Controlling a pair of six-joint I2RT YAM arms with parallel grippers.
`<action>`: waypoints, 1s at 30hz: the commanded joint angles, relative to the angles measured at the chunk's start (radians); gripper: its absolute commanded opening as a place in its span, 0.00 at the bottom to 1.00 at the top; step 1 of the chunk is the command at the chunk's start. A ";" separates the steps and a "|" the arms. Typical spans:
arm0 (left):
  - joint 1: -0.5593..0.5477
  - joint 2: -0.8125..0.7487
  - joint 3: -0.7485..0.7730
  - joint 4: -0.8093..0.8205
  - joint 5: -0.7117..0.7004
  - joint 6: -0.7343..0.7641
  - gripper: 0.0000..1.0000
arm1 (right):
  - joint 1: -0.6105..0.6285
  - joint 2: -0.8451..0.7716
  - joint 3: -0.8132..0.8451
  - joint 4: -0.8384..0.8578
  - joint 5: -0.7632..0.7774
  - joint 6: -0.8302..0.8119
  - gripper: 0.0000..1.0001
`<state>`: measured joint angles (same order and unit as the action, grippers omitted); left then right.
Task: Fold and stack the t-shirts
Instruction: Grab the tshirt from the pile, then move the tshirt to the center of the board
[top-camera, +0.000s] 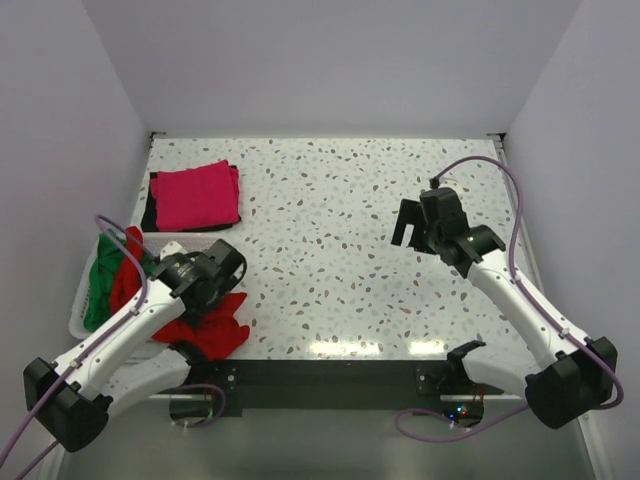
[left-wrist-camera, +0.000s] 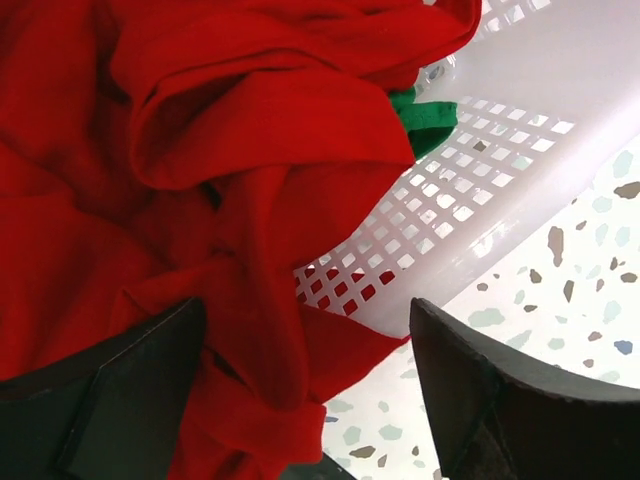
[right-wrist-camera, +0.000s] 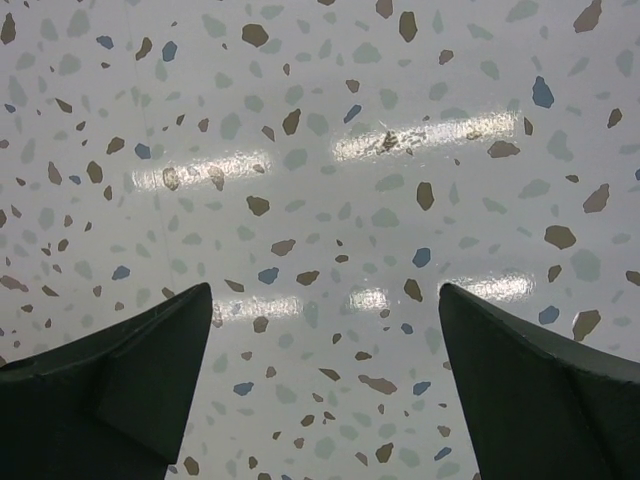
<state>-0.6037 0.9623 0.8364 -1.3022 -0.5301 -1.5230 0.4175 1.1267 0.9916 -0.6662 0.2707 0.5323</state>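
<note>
The large red t-shirt (top-camera: 212, 330) hangs crumpled out of the white basket (top-camera: 82, 318) onto the table's near left. In the left wrist view the red t-shirt (left-wrist-camera: 200, 170) fills the left side. My left gripper (left-wrist-camera: 308, 305) is open right over it, with a fold of red cloth lying between the jaws; it also shows in the top view (top-camera: 222, 305). The green t-shirt (top-camera: 98, 290) lies in the basket, and a corner of it (left-wrist-camera: 425, 115) shows. The magenta-pink t-shirt (top-camera: 196, 195) lies folded at the back left. My right gripper (top-camera: 412, 235) is open and empty above bare table (right-wrist-camera: 325, 290).
A dark cloth (top-camera: 150, 212) lies under the pink t-shirt's left edge. The basket's lattice wall (left-wrist-camera: 450, 200) stands just beyond the left fingers. White walls close in the table at the back and sides. The speckled tabletop (top-camera: 330, 260) stretches between the arms.
</note>
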 joint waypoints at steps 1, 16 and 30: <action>0.005 -0.057 -0.016 -0.014 -0.007 -0.034 0.86 | -0.011 0.008 -0.005 0.051 -0.036 -0.018 0.99; 0.005 -0.148 0.170 0.192 -0.144 0.107 0.00 | -0.029 0.031 0.008 0.047 -0.033 -0.026 0.99; 0.005 0.332 0.858 0.934 0.312 0.989 0.00 | -0.059 0.045 0.099 0.022 0.061 0.024 0.99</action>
<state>-0.6014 1.2373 1.5257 -0.6586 -0.4435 -0.7757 0.3683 1.1667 1.0157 -0.6434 0.2787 0.5312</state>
